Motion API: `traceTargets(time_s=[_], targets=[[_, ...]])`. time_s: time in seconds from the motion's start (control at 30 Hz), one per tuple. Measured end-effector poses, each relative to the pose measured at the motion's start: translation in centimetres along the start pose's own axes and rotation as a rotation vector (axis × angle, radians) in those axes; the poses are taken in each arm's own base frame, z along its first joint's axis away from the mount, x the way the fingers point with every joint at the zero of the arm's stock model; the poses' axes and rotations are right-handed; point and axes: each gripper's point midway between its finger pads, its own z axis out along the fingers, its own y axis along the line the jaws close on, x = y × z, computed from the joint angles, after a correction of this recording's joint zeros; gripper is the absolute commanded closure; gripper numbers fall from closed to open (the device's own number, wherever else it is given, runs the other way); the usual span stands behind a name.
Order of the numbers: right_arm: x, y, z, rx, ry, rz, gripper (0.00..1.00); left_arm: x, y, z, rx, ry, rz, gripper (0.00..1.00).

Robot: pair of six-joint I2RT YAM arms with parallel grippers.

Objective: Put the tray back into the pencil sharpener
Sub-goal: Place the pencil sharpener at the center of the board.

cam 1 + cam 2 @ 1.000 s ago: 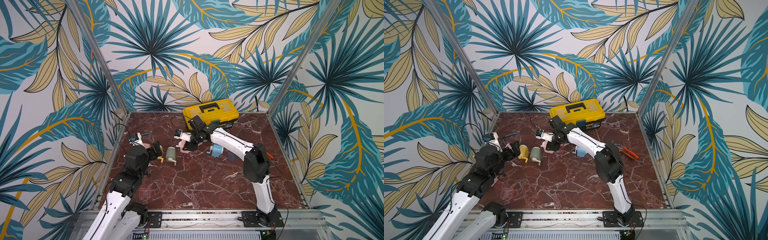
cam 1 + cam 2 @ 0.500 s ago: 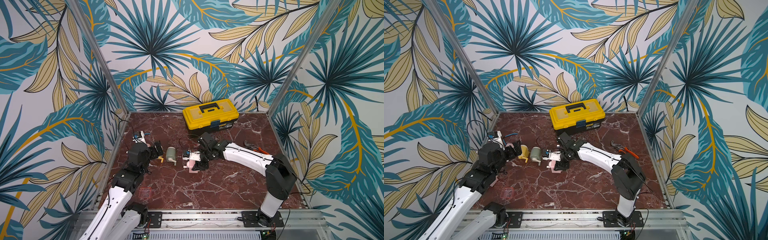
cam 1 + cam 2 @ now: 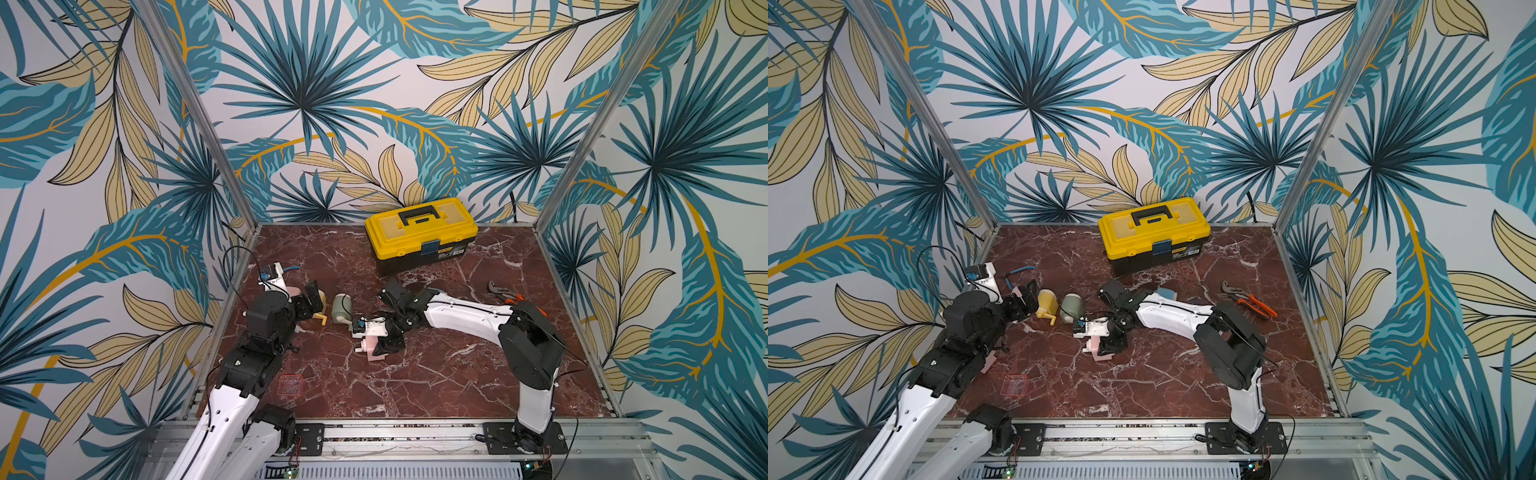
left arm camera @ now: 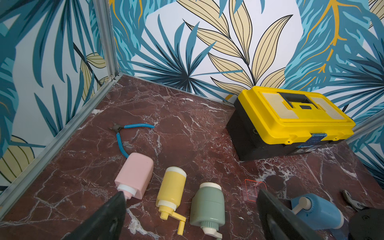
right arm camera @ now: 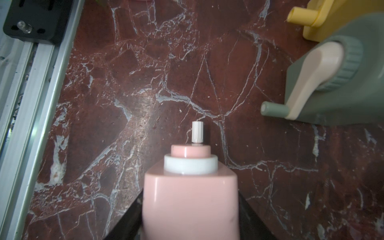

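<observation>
We record: right gripper clamps pink pencil sharpener; left gripper spread empty; tray lies well apart from both.

**Tray and pink pencil sharpener, shown apart in both top views.**
The tray is a small, shallow rectangle of transparent red plastic. It is laid flat on the marble tabletop near the front left corner. The pink pencil sharpener is seen further back, toward the middle, well apart from the tray. It is clamped across its body by the right gripper. In the right wrist view its rounded, block-shaped pink body is shown with a white collar, a pink cap and a short ribbed white shaft, all directed away from the gripper. Whether it touches the surface cannot be determined.
</observation>
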Motion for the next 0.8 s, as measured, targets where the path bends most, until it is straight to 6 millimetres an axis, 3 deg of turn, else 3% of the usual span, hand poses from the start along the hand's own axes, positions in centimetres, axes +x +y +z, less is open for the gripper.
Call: traceTargets(time_s=[0.37,0.5,0.63,0.8], targets=[[-0.1,0.1,0.0,-0.004,0.004,-0.016,0.21,0.7,-0.2,0.7,0.002,0.034,0.104,0.01],[-0.7,0.1,-0.4,-0.007,-0.018,-0.008,0.19,0.4,-0.7,0.8,0.023,0.04,0.162,0.0],[-2.2,0.3,-2.4,0.009,-0.064,0.009,0.19,-0.5,-1.7,0.5,0.067,0.028,0.243,0.01],[-4.5,0.4,-7.4,0.145,-0.187,0.091,0.23,-0.5,-3.1,0.2,0.146,0.03,0.374,0.0]])
